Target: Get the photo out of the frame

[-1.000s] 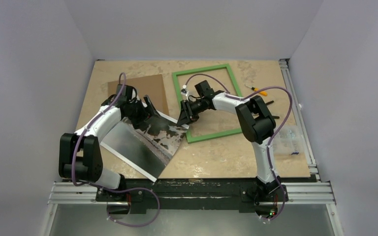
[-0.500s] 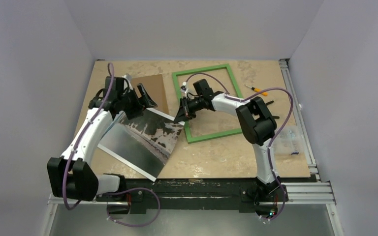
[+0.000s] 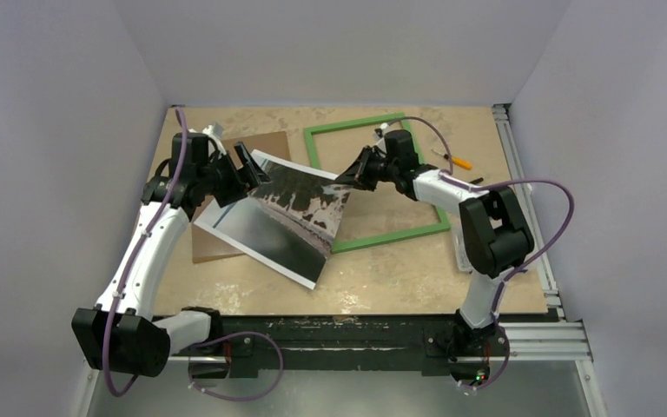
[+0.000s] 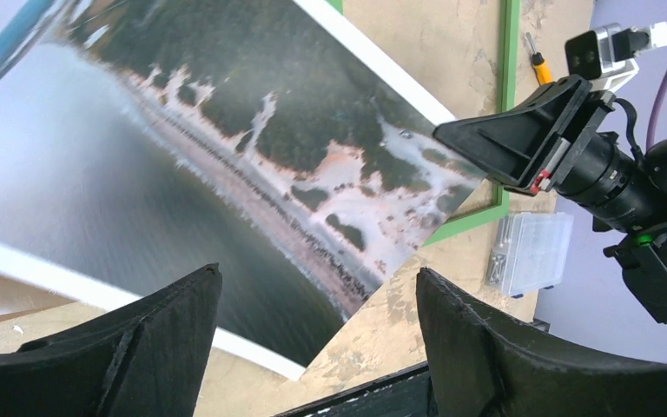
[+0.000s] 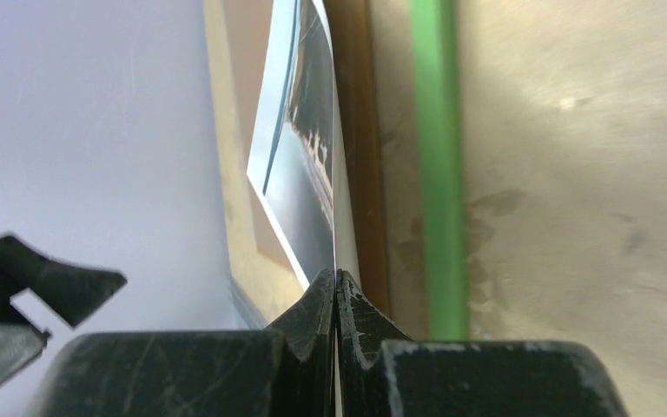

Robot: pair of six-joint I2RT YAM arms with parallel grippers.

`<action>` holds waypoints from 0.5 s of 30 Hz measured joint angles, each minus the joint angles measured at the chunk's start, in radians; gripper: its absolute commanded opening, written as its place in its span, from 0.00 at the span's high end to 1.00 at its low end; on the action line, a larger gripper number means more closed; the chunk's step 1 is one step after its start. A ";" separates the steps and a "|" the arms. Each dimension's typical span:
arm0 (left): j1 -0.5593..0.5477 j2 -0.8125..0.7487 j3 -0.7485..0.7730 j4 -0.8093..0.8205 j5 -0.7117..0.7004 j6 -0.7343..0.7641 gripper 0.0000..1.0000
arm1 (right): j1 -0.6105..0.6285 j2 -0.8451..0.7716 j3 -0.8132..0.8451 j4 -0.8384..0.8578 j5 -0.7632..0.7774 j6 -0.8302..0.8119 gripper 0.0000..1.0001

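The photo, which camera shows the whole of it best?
Top external: nearly the whole photo shows, overlapping the frame's left side. Left wrist crops it to part of the print. Right wrist sees it edge-on, pinched in the right gripper's jaws.

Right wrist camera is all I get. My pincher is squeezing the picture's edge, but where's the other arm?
Observer: The left gripper hangs open beside the photo's far corner, not closed on it.
Operator: Is the picture out of the green thing?
Observer: Yes. The frame lies empty on the table; the photo only crosses over its left bar.
Operator: What's the brown bit I see?
Observer: A brown board lying flat under the photo's left part.
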 measured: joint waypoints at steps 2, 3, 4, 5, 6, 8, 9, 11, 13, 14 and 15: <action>0.000 0.000 -0.002 0.003 0.001 0.000 0.21 | -0.020 -0.021 -0.026 0.005 0.049 0.013 1.00; 0.000 0.000 -0.005 0.005 0.002 0.000 0.21 | -0.029 -0.035 -0.040 0.004 0.071 0.016 1.00; 0.000 0.001 -0.015 0.017 0.005 -0.001 0.21 | -0.034 -0.049 -0.056 0.001 0.093 0.015 1.00; 0.000 0.004 -0.029 0.028 0.010 -0.002 0.20 | -0.037 -0.061 -0.066 -0.005 0.108 0.011 1.00; 0.000 0.010 -0.042 0.038 0.016 -0.002 0.21 | -0.037 -0.069 -0.074 -0.008 0.108 0.004 1.00; -0.001 0.048 -0.072 0.059 0.030 -0.002 0.21 | -0.033 -0.082 -0.092 -0.011 0.085 -0.015 0.95; -0.001 0.079 -0.084 0.066 0.035 -0.002 0.21 | -0.029 -0.087 -0.105 -0.011 0.063 -0.027 0.88; -0.001 0.156 -0.101 0.071 0.041 -0.002 0.21 | -0.015 -0.101 -0.136 -0.024 0.019 -0.056 0.75; -0.002 0.224 -0.109 0.071 0.042 -0.002 0.21 | 0.008 -0.120 -0.169 -0.048 -0.030 -0.091 0.70; -0.002 0.253 -0.114 0.071 0.041 -0.002 0.21 | 0.022 -0.125 -0.178 -0.061 -0.060 -0.111 0.67; -0.003 0.278 -0.117 0.069 0.040 -0.002 0.22 | 0.035 -0.126 -0.179 -0.076 -0.092 -0.132 0.65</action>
